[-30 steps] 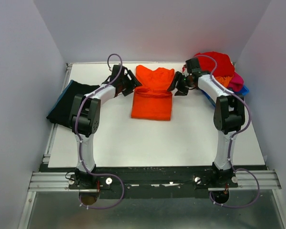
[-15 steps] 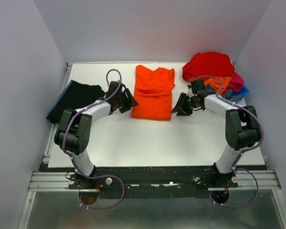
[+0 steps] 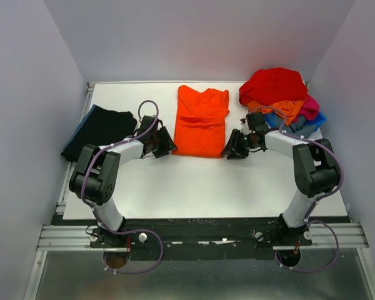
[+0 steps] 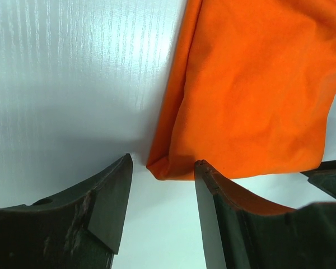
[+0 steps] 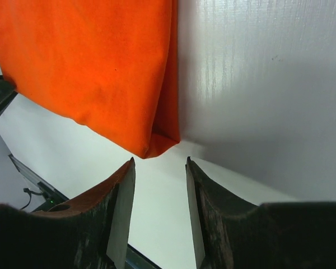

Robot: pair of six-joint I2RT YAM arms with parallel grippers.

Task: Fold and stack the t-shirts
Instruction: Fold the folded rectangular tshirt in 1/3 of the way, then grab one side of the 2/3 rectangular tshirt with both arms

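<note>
Left gripper [image 3: 165, 145] and right gripper [image 3: 232, 149] now at orange t-shirt's [image 3: 200, 122] near corners.

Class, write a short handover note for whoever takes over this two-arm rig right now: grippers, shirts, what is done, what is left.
Left gripper: open, low at the near left corner of the orange t-shirt, holding nothing.
Right gripper: open, at the near right corner, holding nothing.
The orange t-shirt lies flat mid-table, apparently folded into a long strip. A dark garment sits at the left edge of the table; the pile of unfolded shirts is at far right.
Done: sides seemingly folded in.
Left: grasp both corners, fold in half, stack, then work through the pile.
</note>
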